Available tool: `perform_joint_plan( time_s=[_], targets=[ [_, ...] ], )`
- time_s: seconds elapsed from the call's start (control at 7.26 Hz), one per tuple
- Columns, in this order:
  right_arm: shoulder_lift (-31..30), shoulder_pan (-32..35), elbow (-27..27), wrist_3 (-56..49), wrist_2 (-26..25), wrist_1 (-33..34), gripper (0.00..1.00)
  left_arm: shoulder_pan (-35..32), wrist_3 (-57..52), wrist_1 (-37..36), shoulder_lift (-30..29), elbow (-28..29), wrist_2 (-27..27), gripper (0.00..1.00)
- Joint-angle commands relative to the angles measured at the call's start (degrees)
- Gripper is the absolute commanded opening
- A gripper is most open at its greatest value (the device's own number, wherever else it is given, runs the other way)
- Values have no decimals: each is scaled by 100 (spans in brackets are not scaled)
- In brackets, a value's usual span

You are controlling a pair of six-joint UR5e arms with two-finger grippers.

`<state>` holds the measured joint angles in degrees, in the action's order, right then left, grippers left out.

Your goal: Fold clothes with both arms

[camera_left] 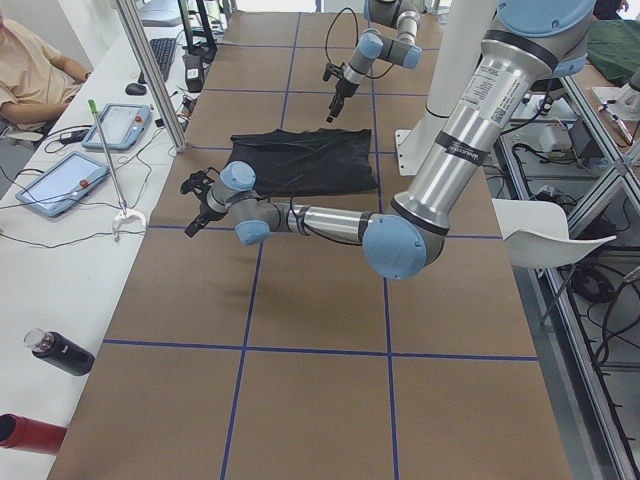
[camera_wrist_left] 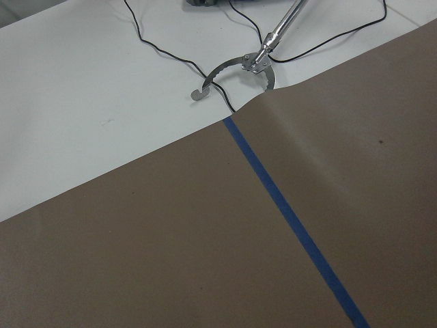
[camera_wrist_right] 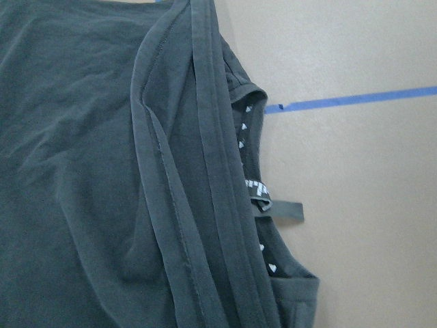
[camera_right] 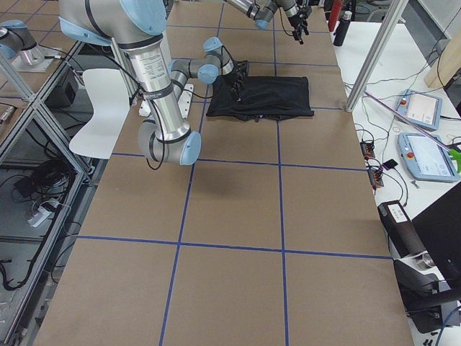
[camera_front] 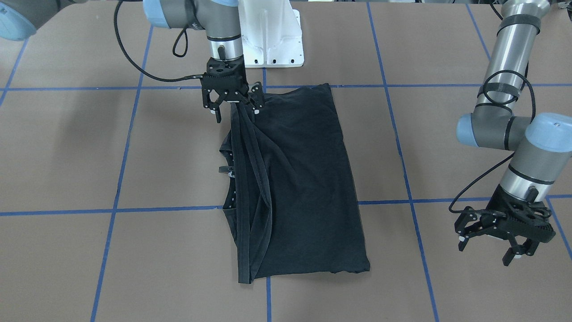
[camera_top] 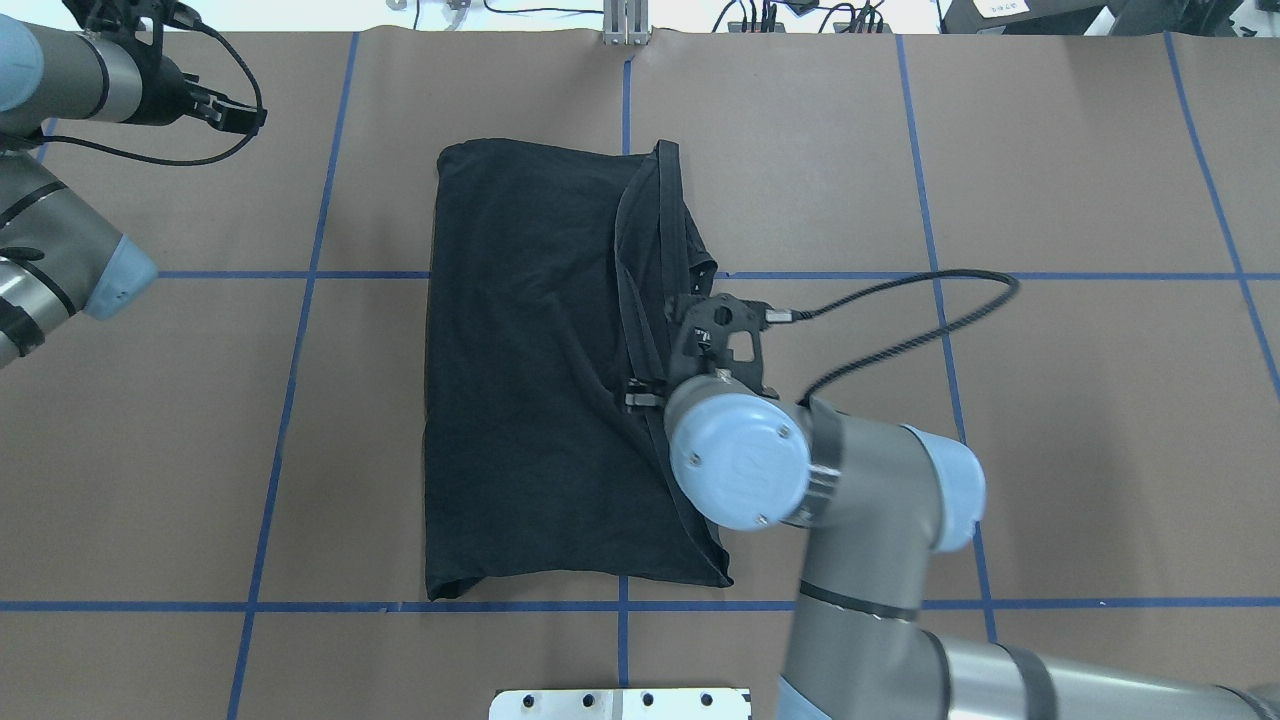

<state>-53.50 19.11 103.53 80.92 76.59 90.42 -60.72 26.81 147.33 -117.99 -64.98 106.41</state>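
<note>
A: Front-facing view, item one?
B: T-shirt [camera_front: 295, 179], black, lying folded lengthwise on the table [camera_front: 67, 156], long axis running twelve to six. Right gripper [camera_front: 236, 107] sits at the shirt's eleven o'clock corner, fingers open over a raised strip of hem that trails down toward six.

A: Item two?
B: Left gripper [camera_front: 491, 243], at the shirt's four o'clock, well apart from it, fingers spread, holding nothing.

A: Overhead view?
B: T-shirt [camera_top: 530, 380] at centre, long axis again twelve to six. Right arm [camera_top: 850, 500] reaches in from five o'clock; its wrist covers the fingers, so the grasp cannot be read here. Left arm [camera_top: 70, 90] stands off at ten o'clock.

A: Side views?
B: Left end view: T-shirt [camera_left: 300, 160] beyond the near left arm [camera_left: 330, 222]. Right end view: T-shirt [camera_right: 270, 97] with the near right arm [camera_right: 198, 70] over its robot-side end. Too small to judge fingers in either.

A: Wrist cameras?
B: Left wrist: bare table [camera_wrist_left: 171, 260] with blue tape [camera_wrist_left: 287, 219], no cloth. Right wrist: T-shirt [camera_wrist_right: 102, 171], doubled hem, collar label at three o'clock.

A: Deciding relation?
B: The right gripper is above the cloth and far nearer. In my judgement, the raised edge carries across the short axis, toward the shirt's far long side.
</note>
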Motion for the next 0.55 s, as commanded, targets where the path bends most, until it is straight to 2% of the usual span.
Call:
perform_joint_plan(
  time_s=[0.0, 0.28, 0.41],
  targets=[
    [1178, 372, -1495, -443, 154, 72, 96, 7, 0, 6, 48, -67, 3, 100],
    [2050, 689, -2823, -866, 442, 64, 83, 7, 0, 6, 101, -120, 3, 100],
    [2315, 777, -3395, -1077, 462, 46, 81, 7, 0, 6, 110, -146, 3, 100]
  ],
)
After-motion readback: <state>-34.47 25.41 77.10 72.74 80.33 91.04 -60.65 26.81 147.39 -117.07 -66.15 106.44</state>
